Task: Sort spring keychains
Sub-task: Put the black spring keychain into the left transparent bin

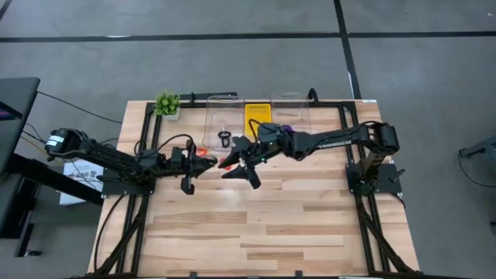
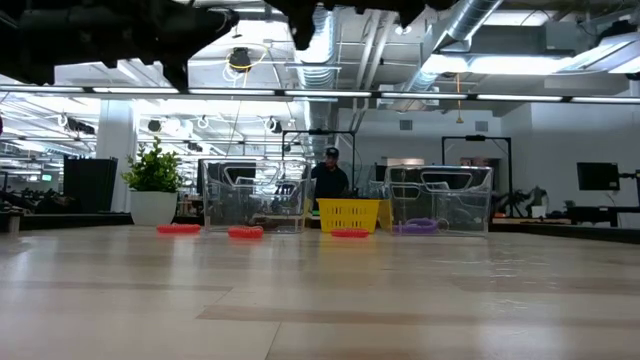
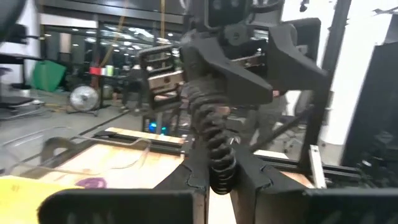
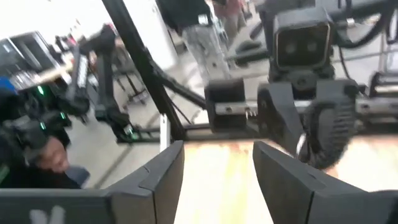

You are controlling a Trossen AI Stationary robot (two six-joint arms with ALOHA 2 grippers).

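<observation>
My left gripper (image 1: 206, 160) (image 3: 214, 171) is shut on a black spring keychain (image 3: 211, 137), held above the table's middle. My right gripper (image 1: 237, 166) (image 4: 217, 168) faces it from the right, open and empty. The black coil (image 4: 328, 134) shows beside its fingers, not between them. Red-orange keychains (image 2: 180, 229) (image 2: 245, 232) (image 2: 350, 233) lie flat on the table. Another black keychain (image 1: 224, 139) lies in the left clear container (image 1: 218, 116). A purple one (image 2: 415, 227) lies in the right clear container (image 1: 293, 108). My left gripper pinches the black keychain's near end (image 3: 217, 177) between its two fingers. The fingers are about level and point toward the table's right. The coil sticks out past the fingertips toward my right gripper, clear of the table.
A yellow tray (image 1: 257, 116) stands between the two clear containers at the far edge. A small green plant (image 1: 167, 103) stands at the far left corner. A black frame (image 1: 341, 105) borders the table. The near half is bare wood (image 1: 256, 232). A person (image 2: 330, 178) stands beyond the table.
</observation>
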